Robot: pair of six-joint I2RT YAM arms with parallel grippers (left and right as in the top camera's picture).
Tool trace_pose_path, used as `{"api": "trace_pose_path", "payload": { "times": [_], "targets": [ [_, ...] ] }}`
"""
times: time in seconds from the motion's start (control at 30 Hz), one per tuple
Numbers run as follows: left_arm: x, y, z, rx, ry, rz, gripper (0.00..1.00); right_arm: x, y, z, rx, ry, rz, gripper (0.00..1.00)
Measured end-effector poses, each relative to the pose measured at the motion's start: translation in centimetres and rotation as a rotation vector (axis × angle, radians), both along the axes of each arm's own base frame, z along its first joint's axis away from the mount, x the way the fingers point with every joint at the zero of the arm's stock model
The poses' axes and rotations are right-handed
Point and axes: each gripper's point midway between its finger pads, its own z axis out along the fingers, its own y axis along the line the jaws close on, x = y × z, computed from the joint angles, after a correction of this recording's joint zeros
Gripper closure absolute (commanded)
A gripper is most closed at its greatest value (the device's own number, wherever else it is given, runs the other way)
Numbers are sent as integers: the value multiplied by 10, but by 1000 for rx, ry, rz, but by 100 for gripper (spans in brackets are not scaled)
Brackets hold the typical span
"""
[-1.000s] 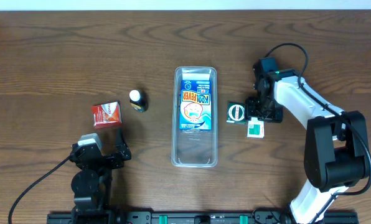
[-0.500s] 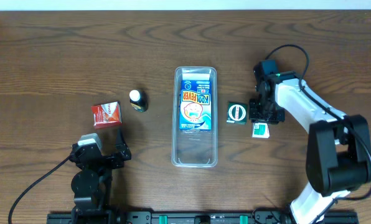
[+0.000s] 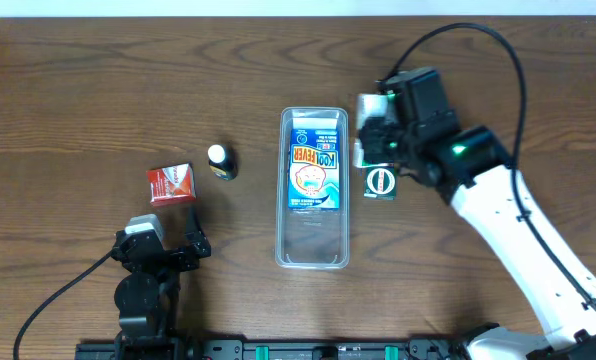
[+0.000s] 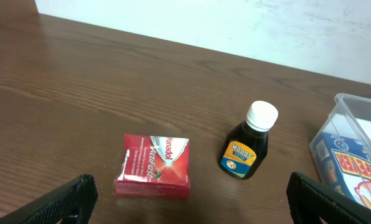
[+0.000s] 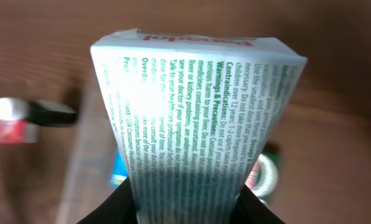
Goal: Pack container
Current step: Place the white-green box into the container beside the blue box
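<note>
In your right pincer, clenched on the white printed box, the load has left the worktop, where it lay right of the green tin a second ago. It now hangs by the far right rim of the container, mid-worktop, ready for lowering. Your left pincer sits released.

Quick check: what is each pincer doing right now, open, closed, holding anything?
Left pincer: open, holding nothing.
Right pincer: closed on the white box with green print.
</note>
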Motion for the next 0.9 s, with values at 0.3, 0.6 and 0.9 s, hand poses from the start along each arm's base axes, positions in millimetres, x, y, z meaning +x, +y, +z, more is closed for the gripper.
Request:
{"api": "trace_pose_path", "payload": {
  "times": [0.3, 0.6, 0.9],
  "targets": [
    [0, 0, 0, 0, 0, 0, 2, -2, 82, -76, 33, 128, 35, 68],
    [0, 0, 0, 0, 0, 0, 2, -2, 101, -128, 25, 217, 4, 48],
    [0, 0, 0, 0, 0, 0, 2, 6, 105, -123, 40, 174, 26, 47]
  ]
}}
